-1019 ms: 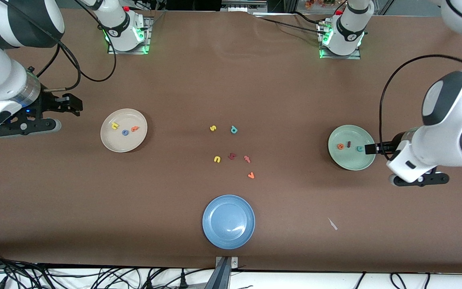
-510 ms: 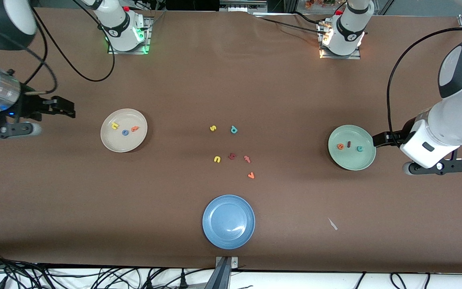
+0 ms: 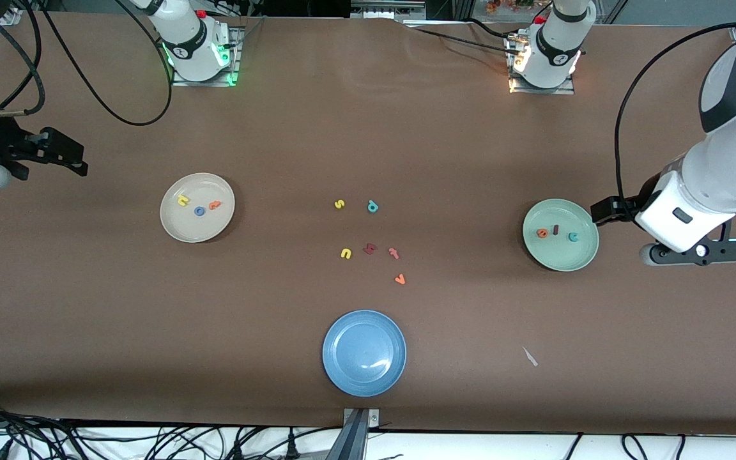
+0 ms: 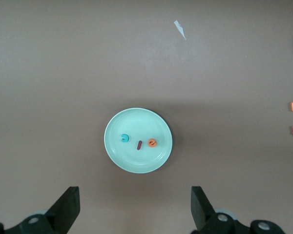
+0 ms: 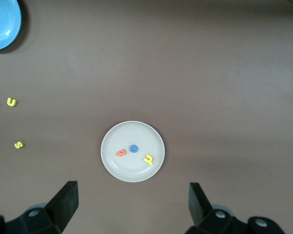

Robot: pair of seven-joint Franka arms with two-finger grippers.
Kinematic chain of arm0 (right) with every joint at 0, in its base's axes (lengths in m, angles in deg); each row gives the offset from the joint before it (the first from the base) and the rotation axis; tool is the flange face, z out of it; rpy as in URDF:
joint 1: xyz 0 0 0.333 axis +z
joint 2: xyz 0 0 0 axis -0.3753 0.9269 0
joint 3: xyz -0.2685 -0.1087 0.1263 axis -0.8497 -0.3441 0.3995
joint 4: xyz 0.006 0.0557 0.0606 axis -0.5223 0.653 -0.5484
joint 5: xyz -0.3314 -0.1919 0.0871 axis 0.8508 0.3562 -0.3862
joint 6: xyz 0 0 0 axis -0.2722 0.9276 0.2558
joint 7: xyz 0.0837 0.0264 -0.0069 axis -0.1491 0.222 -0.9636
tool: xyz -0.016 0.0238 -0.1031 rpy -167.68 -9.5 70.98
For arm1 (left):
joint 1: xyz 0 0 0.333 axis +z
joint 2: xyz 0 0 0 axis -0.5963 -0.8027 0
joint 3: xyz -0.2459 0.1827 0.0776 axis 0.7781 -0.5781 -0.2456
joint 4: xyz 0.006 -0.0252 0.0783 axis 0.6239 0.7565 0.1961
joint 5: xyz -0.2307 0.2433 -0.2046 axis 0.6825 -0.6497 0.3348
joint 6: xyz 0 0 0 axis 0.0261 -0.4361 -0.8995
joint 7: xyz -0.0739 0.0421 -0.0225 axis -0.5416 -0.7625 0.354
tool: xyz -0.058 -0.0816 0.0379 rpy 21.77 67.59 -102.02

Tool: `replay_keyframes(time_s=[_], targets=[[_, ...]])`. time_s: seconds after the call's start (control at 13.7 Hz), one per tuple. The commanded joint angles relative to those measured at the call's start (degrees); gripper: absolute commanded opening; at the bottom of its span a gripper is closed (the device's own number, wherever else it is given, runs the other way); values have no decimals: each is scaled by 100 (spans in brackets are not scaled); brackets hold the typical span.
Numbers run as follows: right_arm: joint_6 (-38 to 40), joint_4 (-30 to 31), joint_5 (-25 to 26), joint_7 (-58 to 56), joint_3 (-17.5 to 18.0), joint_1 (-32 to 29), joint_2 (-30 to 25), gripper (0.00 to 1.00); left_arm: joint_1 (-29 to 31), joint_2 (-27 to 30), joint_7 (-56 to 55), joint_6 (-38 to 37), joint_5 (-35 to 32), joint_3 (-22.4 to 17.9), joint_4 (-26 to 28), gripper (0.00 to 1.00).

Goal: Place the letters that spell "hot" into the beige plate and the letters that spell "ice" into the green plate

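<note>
Brown tabletop (image 3: 368, 128) spreads beneath my two raised arms. My left gripper (image 4: 135, 207) hangs with fingers apart over the table just beside the green plate (image 3: 575, 259), which holds the letters that spell "ice" (image 3: 556, 230). My right gripper (image 5: 132, 204), fingers apart too, hangs near the beige plate (image 3: 179, 233) holding the letters that spell "hot" (image 3: 199, 211). Only the front view shows every loose letter; I read no writing.

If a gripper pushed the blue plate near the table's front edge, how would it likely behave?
The blue plate looks rigid and glossy, so it would probably slide flat across the brown table rather than bend. Shallow and wide with nothing in it, it seems unlikely to tip, though its rim may be slippery to pinch.
</note>
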Motion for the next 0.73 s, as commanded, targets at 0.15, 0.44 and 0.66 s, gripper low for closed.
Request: replay_keyframes(time_s=[0.15,0.44,0.66], targets=[[24,3,296,31,70,7,15,100,-110,277,70,-98,1007,-703,74,100],[15,-6,262,13,61,-1,85,100,-1463,777,-61,-46,2069,-2786,461,100],[-38,-6,261,40,61,-10,94,100,-1421,1215,-70,339,2292,-2886,1196,100]])
